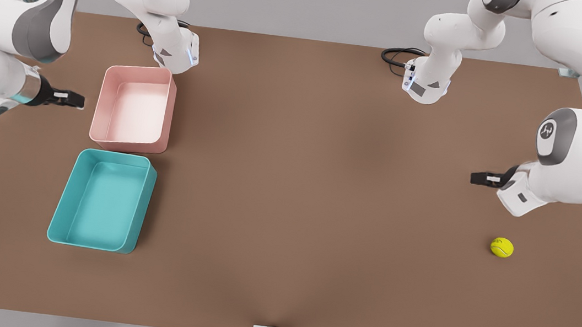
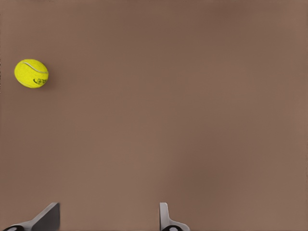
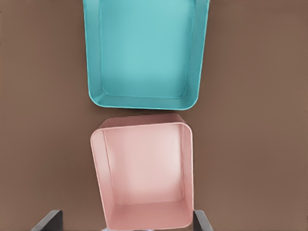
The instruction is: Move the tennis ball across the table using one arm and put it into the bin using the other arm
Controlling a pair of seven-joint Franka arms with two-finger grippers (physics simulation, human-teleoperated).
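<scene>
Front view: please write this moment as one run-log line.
ball on table, free | left gripper near ball, open | right gripper by bins, open | teal bin empty

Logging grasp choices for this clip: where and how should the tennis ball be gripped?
Probably from straight above, fingers closing across the tennis ball at its widest girth. It is round, so any side serves, and it sits free on the table. The open left gripper is nearest; the open right gripper waits by the bins.

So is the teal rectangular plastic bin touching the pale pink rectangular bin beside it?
Apart. The right wrist view shows a thin strip of brown table between the teal bin and the pink bin.
</scene>
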